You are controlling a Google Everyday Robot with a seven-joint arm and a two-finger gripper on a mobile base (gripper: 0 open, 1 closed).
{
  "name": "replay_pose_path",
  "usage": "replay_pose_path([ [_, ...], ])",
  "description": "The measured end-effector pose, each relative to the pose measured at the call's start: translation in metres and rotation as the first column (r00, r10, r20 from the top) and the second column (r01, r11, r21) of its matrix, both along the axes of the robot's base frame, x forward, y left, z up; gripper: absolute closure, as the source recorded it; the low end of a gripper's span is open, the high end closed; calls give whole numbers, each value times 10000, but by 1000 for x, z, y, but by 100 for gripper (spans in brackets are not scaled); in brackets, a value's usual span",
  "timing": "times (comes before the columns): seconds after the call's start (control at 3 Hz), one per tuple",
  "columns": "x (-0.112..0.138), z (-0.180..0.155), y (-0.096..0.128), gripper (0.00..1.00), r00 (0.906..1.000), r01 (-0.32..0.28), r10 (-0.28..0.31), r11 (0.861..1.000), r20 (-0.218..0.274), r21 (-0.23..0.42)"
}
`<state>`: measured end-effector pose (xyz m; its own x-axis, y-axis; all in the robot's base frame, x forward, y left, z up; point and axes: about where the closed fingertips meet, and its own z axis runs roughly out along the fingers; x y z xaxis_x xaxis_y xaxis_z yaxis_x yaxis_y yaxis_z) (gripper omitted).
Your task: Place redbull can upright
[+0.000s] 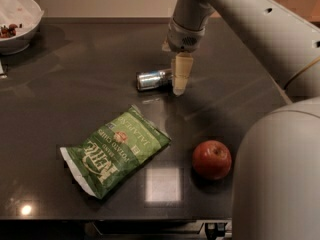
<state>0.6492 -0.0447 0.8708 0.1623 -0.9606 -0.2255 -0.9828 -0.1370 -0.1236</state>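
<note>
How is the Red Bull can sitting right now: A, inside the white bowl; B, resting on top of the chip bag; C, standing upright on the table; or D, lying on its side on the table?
D: the redbull can lies on its side on the dark table, apart from the other items, with the gripper down at one end of it.

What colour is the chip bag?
Green with white lettering, in the camera view; the tool hangs beside the can.
</note>
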Motion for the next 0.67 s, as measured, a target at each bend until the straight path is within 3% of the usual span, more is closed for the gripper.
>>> replay_pose_path([
  [0.67, 15, -28, 13, 0, 9995, -231, 213, 9964, -227, -820],
])
